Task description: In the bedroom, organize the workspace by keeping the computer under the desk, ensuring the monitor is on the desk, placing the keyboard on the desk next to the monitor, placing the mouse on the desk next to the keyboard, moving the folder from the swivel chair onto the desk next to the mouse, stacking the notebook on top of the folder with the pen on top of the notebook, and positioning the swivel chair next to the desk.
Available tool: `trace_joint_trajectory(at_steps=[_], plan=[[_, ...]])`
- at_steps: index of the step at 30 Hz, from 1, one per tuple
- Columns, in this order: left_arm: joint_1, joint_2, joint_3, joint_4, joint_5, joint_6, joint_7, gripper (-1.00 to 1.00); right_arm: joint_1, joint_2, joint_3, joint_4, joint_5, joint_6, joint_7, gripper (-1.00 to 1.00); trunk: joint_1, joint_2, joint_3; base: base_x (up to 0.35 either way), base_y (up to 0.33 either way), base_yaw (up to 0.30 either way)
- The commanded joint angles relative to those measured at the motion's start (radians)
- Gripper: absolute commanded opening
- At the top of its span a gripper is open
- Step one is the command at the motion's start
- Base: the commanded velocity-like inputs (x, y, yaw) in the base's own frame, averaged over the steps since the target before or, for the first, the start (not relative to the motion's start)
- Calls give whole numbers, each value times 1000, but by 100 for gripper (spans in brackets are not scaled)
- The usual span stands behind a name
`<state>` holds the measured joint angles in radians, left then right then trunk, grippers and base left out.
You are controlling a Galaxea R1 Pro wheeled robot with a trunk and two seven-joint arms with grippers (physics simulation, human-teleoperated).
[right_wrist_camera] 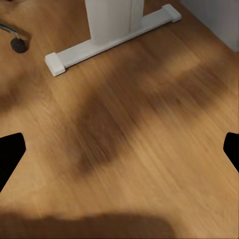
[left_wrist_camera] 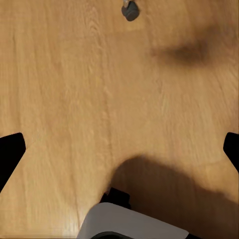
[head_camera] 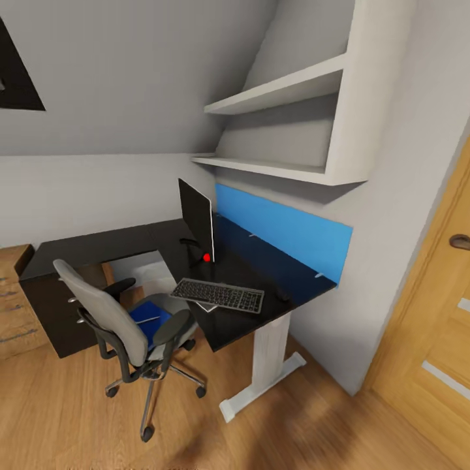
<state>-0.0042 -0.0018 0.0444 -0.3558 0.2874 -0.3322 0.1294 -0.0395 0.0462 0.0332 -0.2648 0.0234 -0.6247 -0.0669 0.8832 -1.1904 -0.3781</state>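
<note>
Two flat things are waiting for me on the swivel chair (head_camera: 124, 320): the blue folder (head_camera: 149, 320) is lying on the seat with what looks like the pen (head_camera: 147, 319) as a thin pale line across it, though that is too small to be sure of. The chair is standing just at the near left of the desk (head_camera: 98, 245), which already carries the monitor (head_camera: 197, 219) at its far middle, the keyboard (head_camera: 219, 295) near its front edge and a small dark shape to the right that I am taking for the mouse (head_camera: 282, 296). A pale corner is poking out from under the keyboard; it may be the notebook (head_camera: 207, 307). I am judging the folder to be light, thin and somewhat bendy, so I am planning to pinch it by an overhanging edge near a corner rather than press down on its face, and the armrests are likely to crowd the approach. The pen is going to roll, so it wants a pinch across its middle. Both wrist cameras are looking down at bare wooden floor (left_wrist_camera: 74, 99), the right one also catching the desk's white foot (right_wrist_camera: 109, 35). The left gripper (left_wrist_camera: 119, 152) and the right gripper (right_wrist_camera: 119, 152) are both showing dark fingertips at the far sides of their views, spread wide with nothing between them.
</note>
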Motion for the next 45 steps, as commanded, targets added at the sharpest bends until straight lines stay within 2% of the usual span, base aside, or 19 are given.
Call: trace_joint_trajectory(at_steps=[1, 19, 38, 45], plan=[[0, 0, 0, 0, 4, -2, 1, 100, 0, 0, 4, 1, 3, -2, -7, 100, 0, -1, -1, 0, 0, 283], [0, 0, 0, 0, 4, 0, 2, 100, -1, 3, 4, 2, 4, -1, -8, 100, 0, -1, -1, 0, 0, 283], [0, 0, 1, -3, 3, -2, 2, 100, -1, 1, 4, 2, 3, -6, -7, 100, 73, -134, -63, 0, 0, 281], [0, 0, 2, -4, 3, -3, 2, 100, 0, 1, 5, 2, 6, -8, -7, 100, 100, -183, -86, 0, 0, 132]])
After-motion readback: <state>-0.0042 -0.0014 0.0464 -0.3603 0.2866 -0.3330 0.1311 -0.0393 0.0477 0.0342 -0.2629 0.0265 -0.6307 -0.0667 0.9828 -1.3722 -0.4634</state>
